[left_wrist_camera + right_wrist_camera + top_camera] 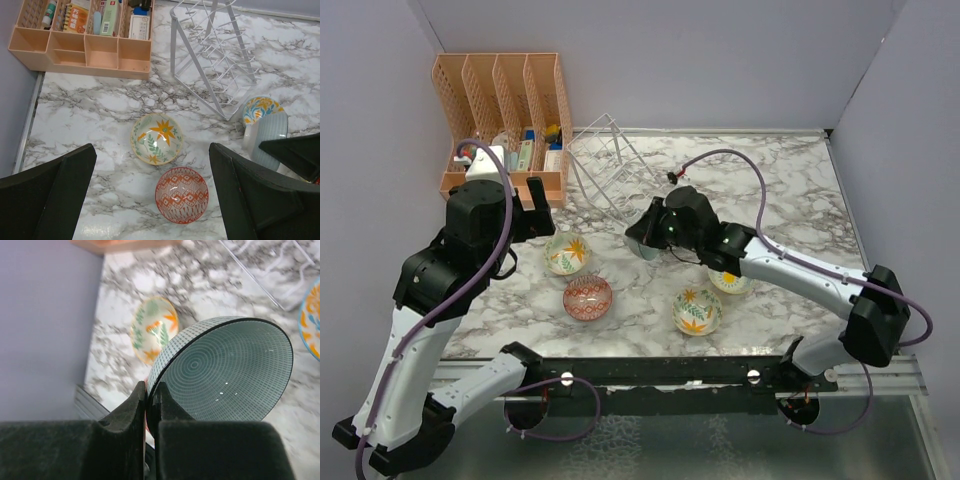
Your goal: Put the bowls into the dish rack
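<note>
My right gripper (pixel 152 401) is shut on the rim of the plain teal bowl (pixel 225 370), which is held tilted in the air just in front of the white wire dish rack (pixel 610 160). A blue-patterned bowl (pixel 260 109) lies right behind it, near the rack's (pixel 215 60) corner. My left gripper (pixel 151 155) hangs open above a cream bowl with an orange flower (pixel 156 138) and a red-patterned bowl (pixel 181 194). From above, a cream leaf-print bowl (pixel 697 311) and a yellow-sun bowl (pixel 730 282) sit under the right arm. The rack holds no bowls.
An orange plastic organizer (pixel 505 110) with small items stands at the back left, next to the rack. Grey walls close in the left, back and right. A black rail (pixel 660 370) runs along the table's near edge.
</note>
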Motion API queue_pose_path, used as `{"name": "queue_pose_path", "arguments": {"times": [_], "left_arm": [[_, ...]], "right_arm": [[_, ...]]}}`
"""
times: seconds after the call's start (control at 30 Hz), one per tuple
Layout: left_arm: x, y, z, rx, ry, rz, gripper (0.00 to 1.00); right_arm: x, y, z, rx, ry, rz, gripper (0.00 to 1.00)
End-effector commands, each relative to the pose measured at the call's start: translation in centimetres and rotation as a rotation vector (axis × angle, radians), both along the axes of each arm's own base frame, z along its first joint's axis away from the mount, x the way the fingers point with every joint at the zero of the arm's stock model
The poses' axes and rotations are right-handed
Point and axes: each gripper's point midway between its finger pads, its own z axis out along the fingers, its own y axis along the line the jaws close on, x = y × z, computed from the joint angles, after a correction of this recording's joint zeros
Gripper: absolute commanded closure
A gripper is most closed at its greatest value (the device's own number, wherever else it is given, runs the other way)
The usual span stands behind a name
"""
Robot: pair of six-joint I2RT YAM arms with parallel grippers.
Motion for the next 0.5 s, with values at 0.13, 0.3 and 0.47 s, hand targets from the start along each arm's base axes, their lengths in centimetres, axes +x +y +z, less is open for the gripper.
{"name": "queue_pose_path", "arguments": {"times": [0.13,0.3,0.47], "left_arm": [[-0.2,-0.4,1.4,-0.001,-0.016,-0.033,0.01],[-0.2,-0.5,1.6,0.004,-0.012,-0.037,0.01],[0.0,-0.7,1.6,0.007,-0.002,-0.040,0.01]], "right_arm": [[6.1,3.2,8.3,0.560,-0.180,-0.032,0.99],[10.2,1.3,9.3,0.740,-0.257,-0.126,0.99],[13.2,-0.7,9.6,0.834,-0.339,-0.208,0.99]]}}
